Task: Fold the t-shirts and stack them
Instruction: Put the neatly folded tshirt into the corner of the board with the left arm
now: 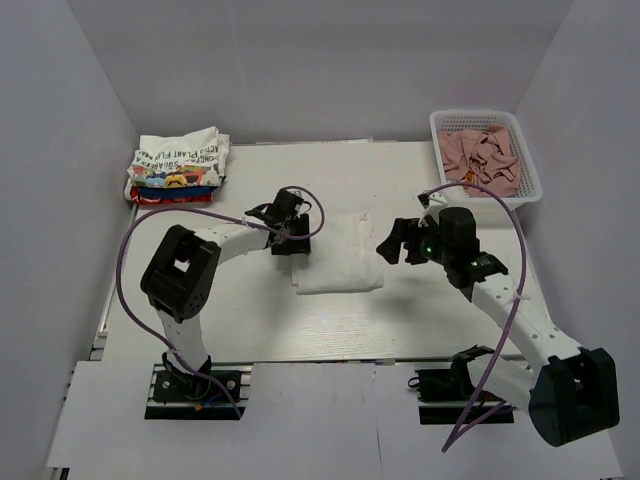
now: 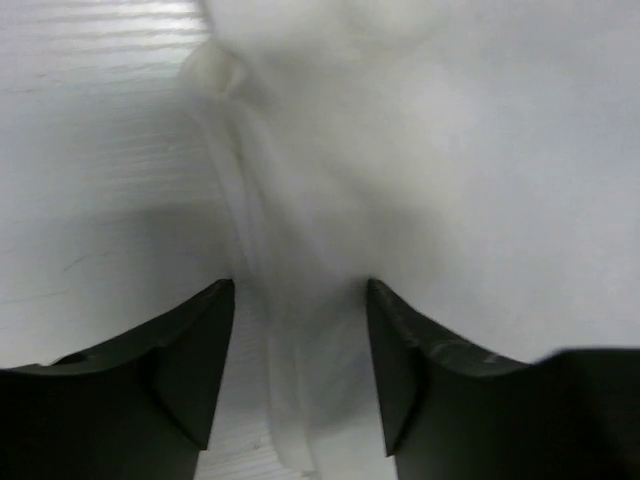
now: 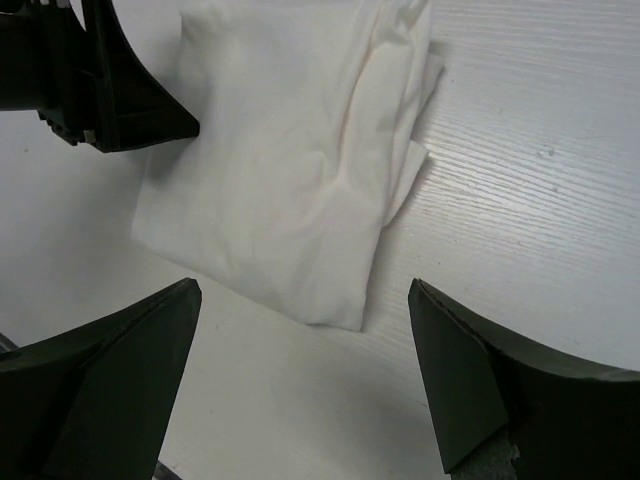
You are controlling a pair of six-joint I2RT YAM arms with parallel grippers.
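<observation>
A plain white t-shirt [image 1: 338, 252] lies folded into a rectangle at the middle of the table. My left gripper [image 1: 290, 240] is down at its left edge; in the left wrist view the shirt's folded edge [image 2: 270, 300] runs between the fingers, which stand apart and do not press it yet, and the left gripper [image 2: 300, 300] is partly open and closing. My right gripper [image 1: 392, 243] hovers wide open just right of the shirt, holding nothing. In the right wrist view the shirt [image 3: 280, 170] lies ahead of the open right gripper [image 3: 305, 290], with the left gripper [image 3: 110, 90] at its far side.
A stack of folded t-shirts [image 1: 180, 165], a lettered white one on top of colourful and red ones, sits at the back left. A white mesh basket [image 1: 530, 160] of pinkish-brown cloths stands at the back right. White walls enclose the table [image 1: 250, 310].
</observation>
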